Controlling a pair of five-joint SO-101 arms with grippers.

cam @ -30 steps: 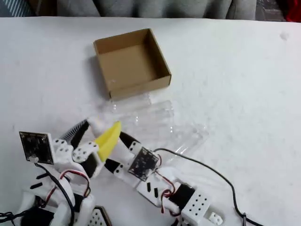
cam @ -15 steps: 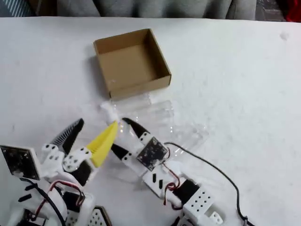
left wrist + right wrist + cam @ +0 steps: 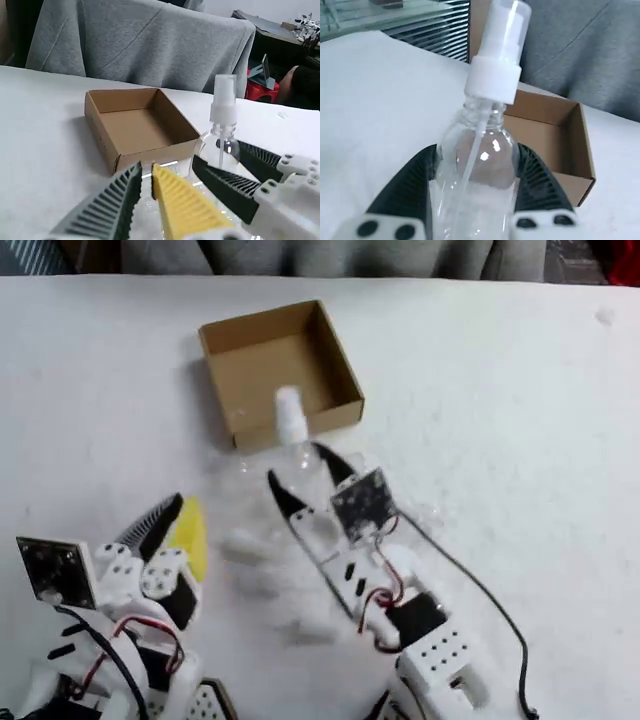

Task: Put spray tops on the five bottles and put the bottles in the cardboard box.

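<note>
Here the right arm extends from the lower right of the high view up toward the centre. The right gripper [image 3: 300, 468] is clamped around the body of a clear bottle [image 3: 298, 452]. The bottle stands upright, long axis vertical, with its white spray top [image 3: 289, 410] uppermost, just in front of the near wall of the cardboard box [image 3: 270, 365]. The left arm sits folded at the lower left over the white counter [image 3: 500, 390]. The left gripper [image 3: 182, 506] is empty, its grey and yellow fingers parted by a narrow gap.
</note>
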